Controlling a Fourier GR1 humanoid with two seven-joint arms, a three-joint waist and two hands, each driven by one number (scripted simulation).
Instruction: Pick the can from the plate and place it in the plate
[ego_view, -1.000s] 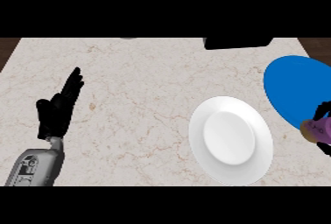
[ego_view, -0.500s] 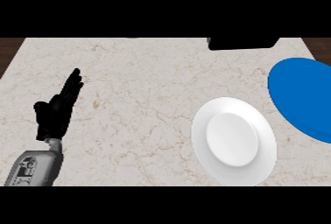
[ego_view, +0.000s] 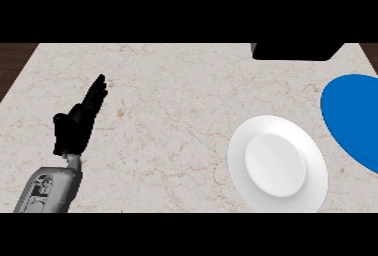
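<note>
A white plate (ego_view: 277, 162) lies on the marble counter at the lower right, with nothing on it. A blue plate (ego_view: 356, 117) sits further right, cut off by the view's edge, and its visible part is bare. No can shows anywhere. My left hand (ego_view: 76, 125) rests at the left of the counter, open, fingers straight and pointing up and away. My right hand is out of the view.
A black object (ego_view: 297, 51) stands at the counter's far edge, upper right. The counter's left edge (ego_view: 16, 82) runs diagonally beside dark wood flooring. Bare marble (ego_view: 177, 115) stretches between my left hand and the white plate.
The right hand with a purplish thing, seen at the right edge a second ago, has left the view. The view has shifted slightly; the plates sit a little further right.
</note>
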